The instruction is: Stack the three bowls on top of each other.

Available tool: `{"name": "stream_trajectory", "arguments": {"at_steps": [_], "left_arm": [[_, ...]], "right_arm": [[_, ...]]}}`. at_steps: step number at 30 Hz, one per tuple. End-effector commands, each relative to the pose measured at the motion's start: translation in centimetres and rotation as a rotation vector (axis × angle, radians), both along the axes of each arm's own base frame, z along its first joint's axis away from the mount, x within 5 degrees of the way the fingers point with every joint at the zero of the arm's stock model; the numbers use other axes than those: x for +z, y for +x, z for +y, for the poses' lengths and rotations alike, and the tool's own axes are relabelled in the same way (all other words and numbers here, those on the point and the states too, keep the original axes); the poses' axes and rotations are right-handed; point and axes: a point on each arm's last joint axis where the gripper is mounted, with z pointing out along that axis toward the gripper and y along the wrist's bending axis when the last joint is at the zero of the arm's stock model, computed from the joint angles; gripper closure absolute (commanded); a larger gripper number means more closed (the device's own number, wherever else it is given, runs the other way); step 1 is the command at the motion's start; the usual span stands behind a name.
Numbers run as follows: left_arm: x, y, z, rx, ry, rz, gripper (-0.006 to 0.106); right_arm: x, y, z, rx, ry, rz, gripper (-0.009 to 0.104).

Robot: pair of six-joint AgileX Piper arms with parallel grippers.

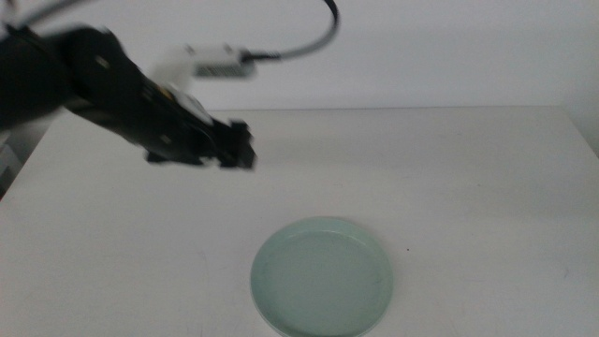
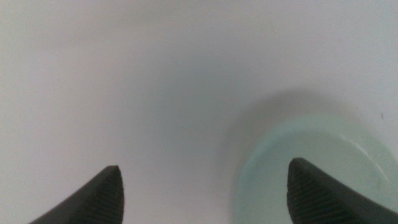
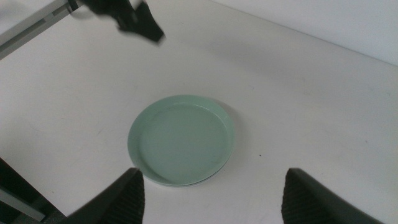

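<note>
A pale mint green bowl [image 1: 321, 276] lies on the white table [image 1: 468, 168] near its front edge; it also shows in the left wrist view [image 2: 323, 146] and the right wrist view [image 3: 180, 138]. The white bowl and the grey bowl are not visible as separate dishes in any view. My left gripper [image 1: 239, 145] hovers above the table, behind and to the left of the green bowl, open and empty [image 2: 204, 165]. It also shows in the right wrist view [image 3: 140, 22]. My right gripper [image 3: 212, 173] is open and empty, held high over the table, and is out of the middle view.
The left arm [image 1: 103, 80] and its cable [image 1: 309, 42] reach in from the back left. A dark frame [image 3: 18, 193] stands off the table's edge. Bare white table surrounds the bowl.
</note>
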Motion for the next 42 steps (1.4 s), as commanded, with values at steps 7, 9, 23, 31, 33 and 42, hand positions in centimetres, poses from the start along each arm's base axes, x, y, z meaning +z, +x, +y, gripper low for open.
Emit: {"name": "stream_trajectory", "arguments": {"at_steps": [7, 9, 23, 31, 33, 42], "left_arm": [[8.8, -1.0, 6.3, 0.115, 0.085, -0.229, 0.012], [9.7, -1.2, 7.4, 0.147, 0.091, -0.257, 0.012], [10.9, -2.1, 8.2, 0.174, 0.055, -0.267, 0.013], [13.1, -4.8, 8.5, 0.181, 0.037, -0.351, 0.013], [13.4, -5.5, 8.5, 0.186, 0.022, -0.373, 0.013], [16.0, -8.0, 8.9, 0.180, 0.020, -0.530, 0.013]], "right_arm": [[1.0, 0.3, 0.0, -0.018, 0.032, -0.068, 0.039], [1.0, 0.3, 0.0, -0.018, 0.032, -0.068, 0.039], [1.0, 0.3, -0.1, -0.016, 0.025, -0.073, 0.039], [1.2, 2.6, 0.2, -0.102, 0.046, -0.099, 0.040], [0.9, 4.2, 0.4, -0.160, 0.037, -0.081, 0.040], [1.7, 12.3, 1.2, -0.344, 0.020, -0.070, 0.040]]}}
